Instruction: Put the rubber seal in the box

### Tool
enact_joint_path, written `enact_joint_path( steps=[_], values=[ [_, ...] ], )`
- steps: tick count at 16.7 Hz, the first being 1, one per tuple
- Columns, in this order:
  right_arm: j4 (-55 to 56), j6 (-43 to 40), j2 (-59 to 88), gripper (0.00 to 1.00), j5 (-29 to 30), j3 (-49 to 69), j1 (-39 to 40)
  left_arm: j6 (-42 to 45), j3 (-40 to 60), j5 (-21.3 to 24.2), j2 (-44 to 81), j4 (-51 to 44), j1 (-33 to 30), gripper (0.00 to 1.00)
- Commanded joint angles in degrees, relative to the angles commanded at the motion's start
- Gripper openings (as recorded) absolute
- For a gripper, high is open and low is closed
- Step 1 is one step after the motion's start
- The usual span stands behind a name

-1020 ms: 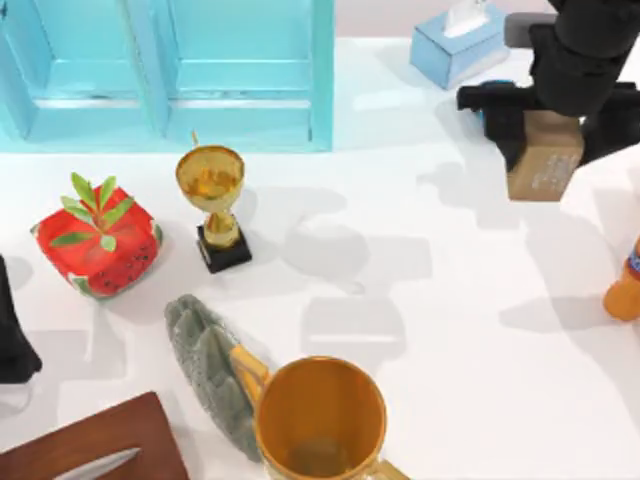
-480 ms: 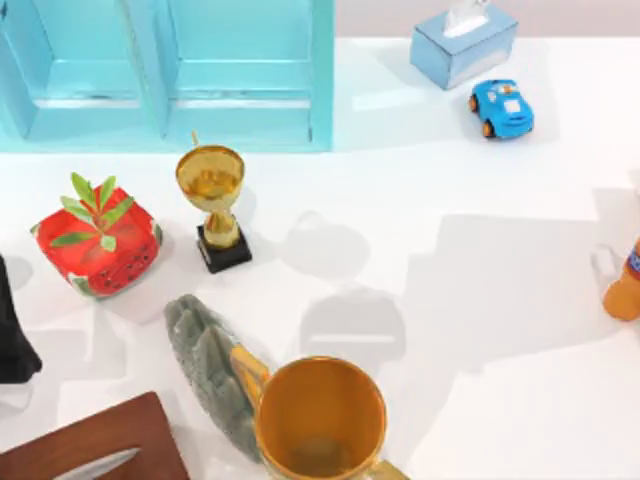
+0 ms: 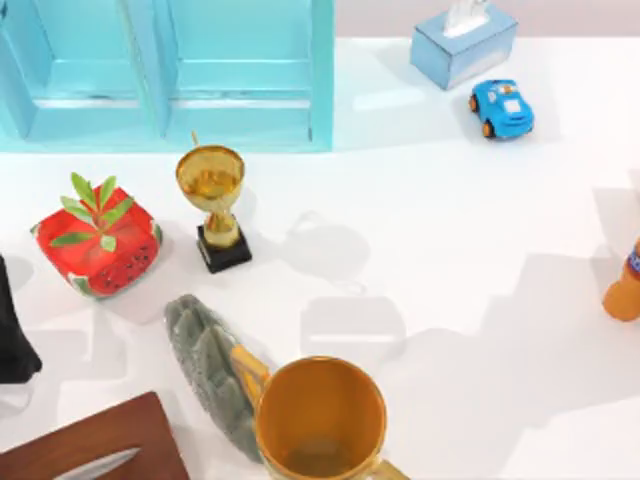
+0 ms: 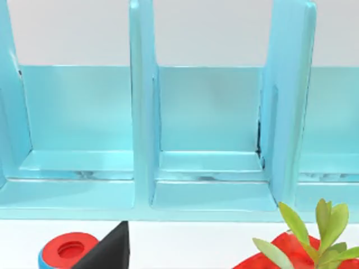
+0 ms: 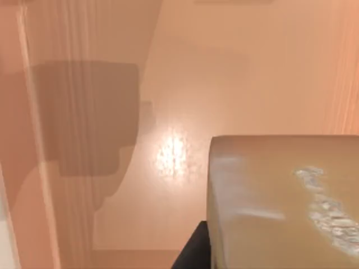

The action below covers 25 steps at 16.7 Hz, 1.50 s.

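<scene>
The rubber seal (image 5: 280, 202) sits close before the right wrist camera, a tan block with whitish print on one face. A dark sliver of the right tool (image 5: 193, 255) lies against its side, closed on the block. Behind it is a smooth orange-tan surface (image 5: 224, 84) carrying a blocky shadow; I cannot tell what that surface belongs to.

The left arm (image 3: 12, 330) is parked at the left edge of the top view. Its left tool (image 4: 115, 252) faces the light-blue shelf (image 4: 207, 123), and how far it is open cannot be told.

On the white desk (image 3: 450, 230), the toy car (image 3: 502, 107) stands just beside the tissue box (image 3: 462, 42) in the upper right of the top view.
</scene>
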Motion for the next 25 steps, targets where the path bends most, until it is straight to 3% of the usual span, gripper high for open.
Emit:
enact_joint_path(
  steps=[4,9,14,25],
  values=[
    [2.47,0.28,0.31,0.00,0.12,-2.17,0.20,0.00,0.00,0.00,0.00,0.00,0.00,1.00],
    [13.12,0.28,0.53,0.00,0.01,-12.54,0.22,0.00,0.00,0.00,0.00,0.00,0.00,1.00],
    [14.59,0.21,0.60,0.00,0.00,-13.98,0.20,0.00,0.00,0.00,0.00,0.00,0.00,1.00],
    [14.59,0.21,0.60,0.83,0.00,-13.98,0.20,0.00,0.00,0.00,0.00,0.00,0.00,1.00]
  ],
)
